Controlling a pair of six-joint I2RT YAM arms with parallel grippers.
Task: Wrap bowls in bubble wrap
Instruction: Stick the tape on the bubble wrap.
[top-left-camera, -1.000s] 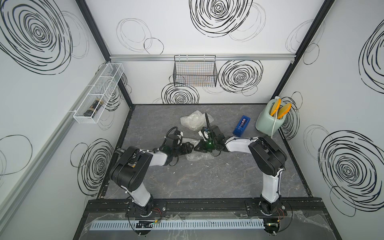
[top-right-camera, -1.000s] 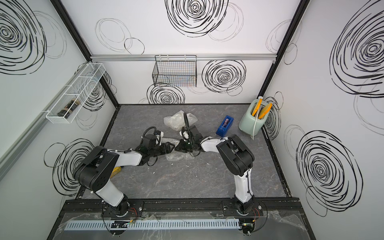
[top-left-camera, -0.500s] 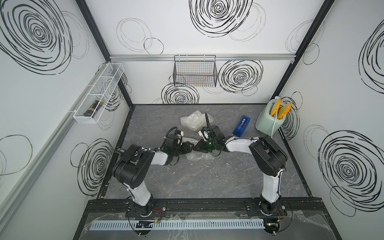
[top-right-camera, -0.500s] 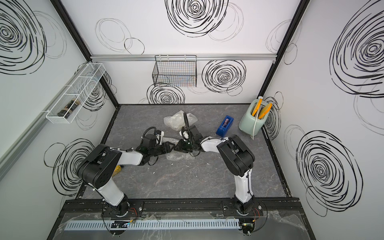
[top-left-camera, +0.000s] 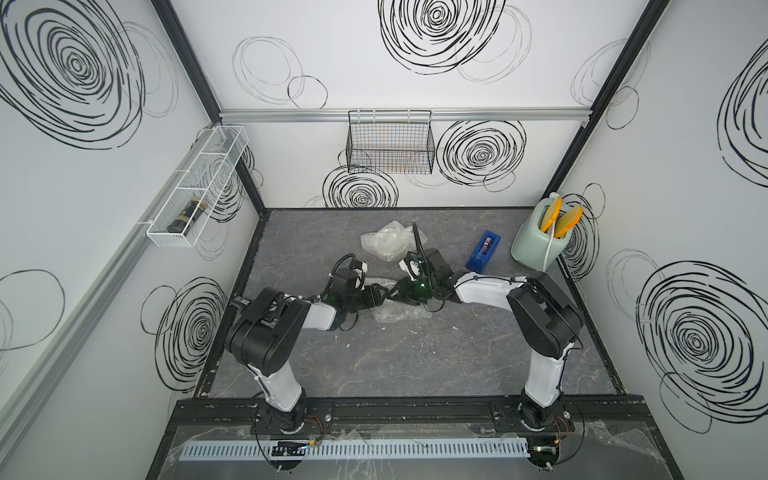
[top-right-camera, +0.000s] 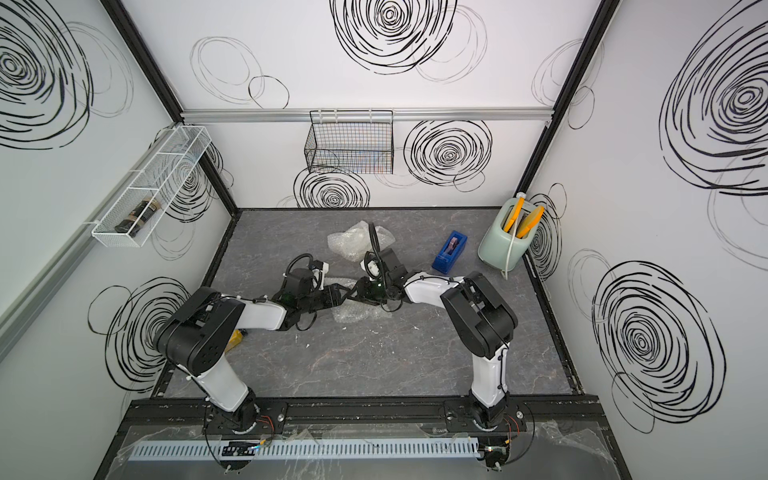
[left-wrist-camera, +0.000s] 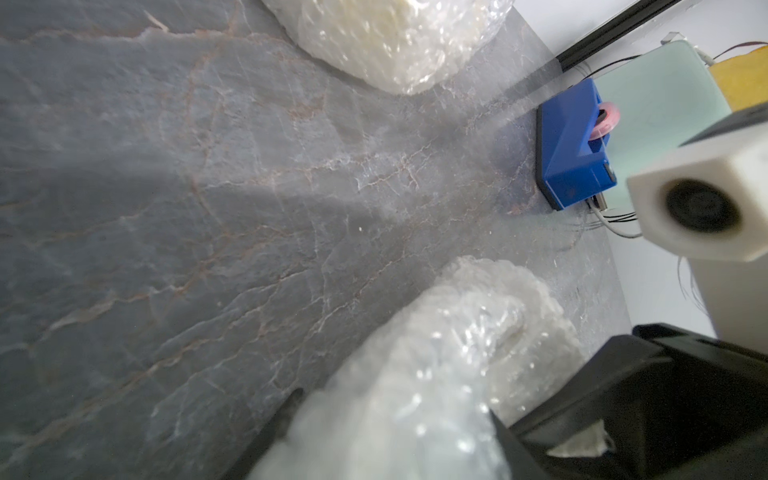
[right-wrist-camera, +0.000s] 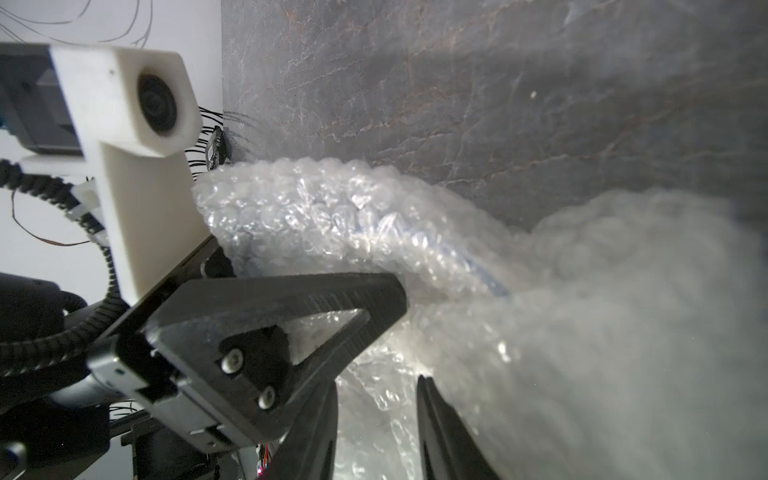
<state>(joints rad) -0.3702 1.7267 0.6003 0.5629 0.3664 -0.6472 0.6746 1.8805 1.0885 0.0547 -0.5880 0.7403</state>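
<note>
On the counter (top-left-camera: 415, 365) the left tool (top-left-camera: 381, 296) clamps a bundle of bubble wrap (top-left-camera: 395, 316) — the blue of a bowl (right-wrist-camera: 482, 270) shows through — while the right tool (right-wrist-camera: 376, 386) stands with jaws apart against it; a second bundle (top-left-camera: 384, 245) lies farther back.

Grey tabletop (top-left-camera: 415, 365) (marble-veined) bears bubble wrap (top-left-camera: 384, 245), tape dispenser (top-left-camera: 483, 250).

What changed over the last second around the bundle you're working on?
The right hand has opened at the near bubble wrap bundle. The left arm shifted slightly toward the table's middle; the left hand stays at the bundle. The far bundle and blue tape dispenser have not moved.
</note>
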